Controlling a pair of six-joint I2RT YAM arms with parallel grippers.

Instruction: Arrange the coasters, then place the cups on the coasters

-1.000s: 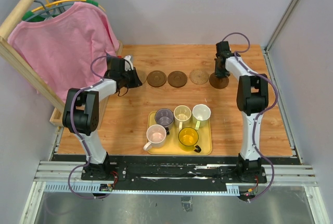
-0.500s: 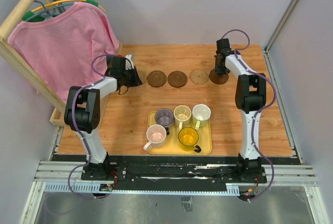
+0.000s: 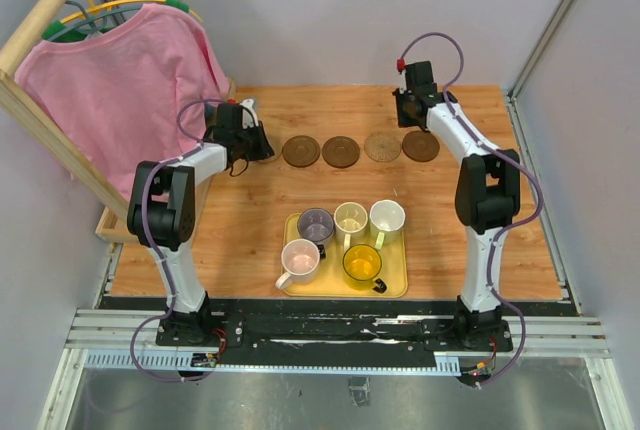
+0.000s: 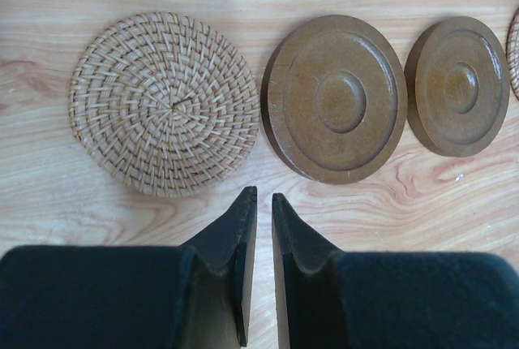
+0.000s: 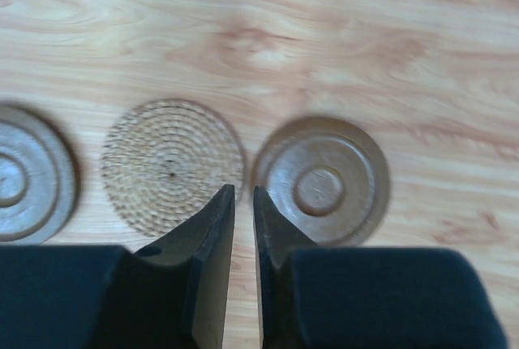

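Step in hand: coaster row looks laid out along the far side of the table (image 3: pixel 500 210); cups not yet moved.
Coasters: woven rattan coaster (image 4: pixel 165 103), two smooth brown ringed discs (image 4: pixel 339 98) beside it, another woven one (image 5: pixel 172 165), last brown disc (image 5: pixel 322 179).
Cups: five small handled mugs (image 3: pixel 350 220) standing in the yellow tray (image 3: pixel 400 285), near the arms.
Left tool (image 4: pixel 259 203): jaws a narrow slit apart, holding nothing.
Right tool (image 5: pixel 242 195): likewise barely parted, empty, above the row.
Next move: likely lower the right tool to the coaster row.
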